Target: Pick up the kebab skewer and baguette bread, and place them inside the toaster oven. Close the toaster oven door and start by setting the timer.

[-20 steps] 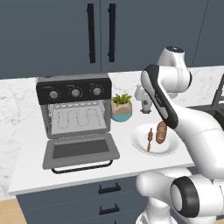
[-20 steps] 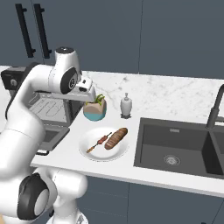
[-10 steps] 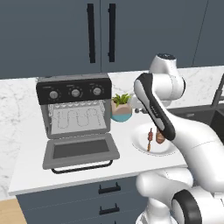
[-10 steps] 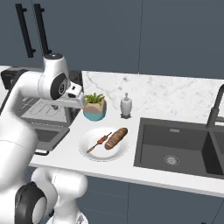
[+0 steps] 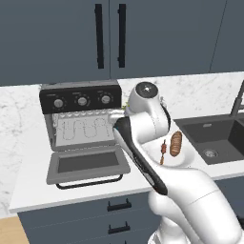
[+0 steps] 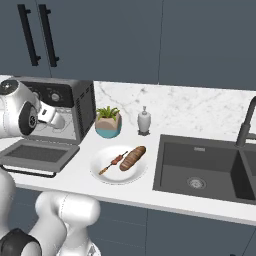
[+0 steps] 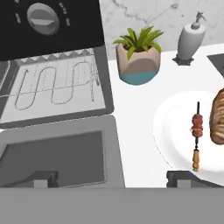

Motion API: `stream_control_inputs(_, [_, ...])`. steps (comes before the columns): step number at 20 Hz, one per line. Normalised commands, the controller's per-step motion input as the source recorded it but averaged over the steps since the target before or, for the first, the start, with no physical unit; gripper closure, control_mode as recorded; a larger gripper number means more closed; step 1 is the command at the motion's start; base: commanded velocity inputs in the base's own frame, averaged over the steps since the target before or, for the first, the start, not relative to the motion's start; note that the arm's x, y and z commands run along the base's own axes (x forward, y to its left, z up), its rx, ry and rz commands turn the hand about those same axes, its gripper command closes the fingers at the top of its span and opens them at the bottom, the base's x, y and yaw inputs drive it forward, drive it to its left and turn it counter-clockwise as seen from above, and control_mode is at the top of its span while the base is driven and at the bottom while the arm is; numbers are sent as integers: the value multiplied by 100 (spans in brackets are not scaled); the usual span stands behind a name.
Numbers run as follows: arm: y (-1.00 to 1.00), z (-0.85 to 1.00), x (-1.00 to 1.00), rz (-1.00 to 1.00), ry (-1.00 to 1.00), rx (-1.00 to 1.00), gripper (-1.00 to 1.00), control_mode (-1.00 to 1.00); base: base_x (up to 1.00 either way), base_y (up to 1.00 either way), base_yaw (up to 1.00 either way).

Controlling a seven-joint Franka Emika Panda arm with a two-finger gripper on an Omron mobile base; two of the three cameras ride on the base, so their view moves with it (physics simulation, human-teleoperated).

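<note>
A kitchen counter (image 6: 75, 177) of white marble runs below dark blue cabinets (image 5: 109, 38). On its left part stands a grey toaster oven (image 5: 81, 116) with a black top panel and three silver knobs (image 5: 82, 100). The toaster oven door (image 5: 86, 164) is folded down flat toward the front, its dark glass facing up and its black bar handle at the front edge. Inside, a wire rack (image 7: 57, 85) sits bare.

Just right of the oven door a white plate (image 6: 102, 175) rests on the counter. On it lie the kebab skewer (image 6: 113, 162), a thin stick with orange-brown and dark chunks, and the baguette (image 6: 132, 157), a short golden-brown loaf. They lie side by side, the skewer on the side nearer the oven, the bread nearer the sink.

Behind the plate stand a small potted plant (image 6: 108, 121) in a tan and teal pot and a pale soap dispenser (image 6: 144, 120). A dark sink (image 6: 200, 167) is set into the counter to the right.

The gripper (image 7: 111, 178) hangs above the counter between the open door and the plate. Its two dark fingertips (image 7: 41, 178) stand wide apart and nothing is between them.
</note>
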Motion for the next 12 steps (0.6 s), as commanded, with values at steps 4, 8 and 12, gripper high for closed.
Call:
stream_control_inputs(4, [100, -11, 29, -18, -17, 0, -100, -100, 0, 0, 0])
stream_control_inputs(8, [100, -18, 62, -2, -15, -2, -100, -100, 0, 0, 0])
stream_control_inputs(12, [83, -14, 57, 1, -20, -10, -100, -100, 0, 0, 0])
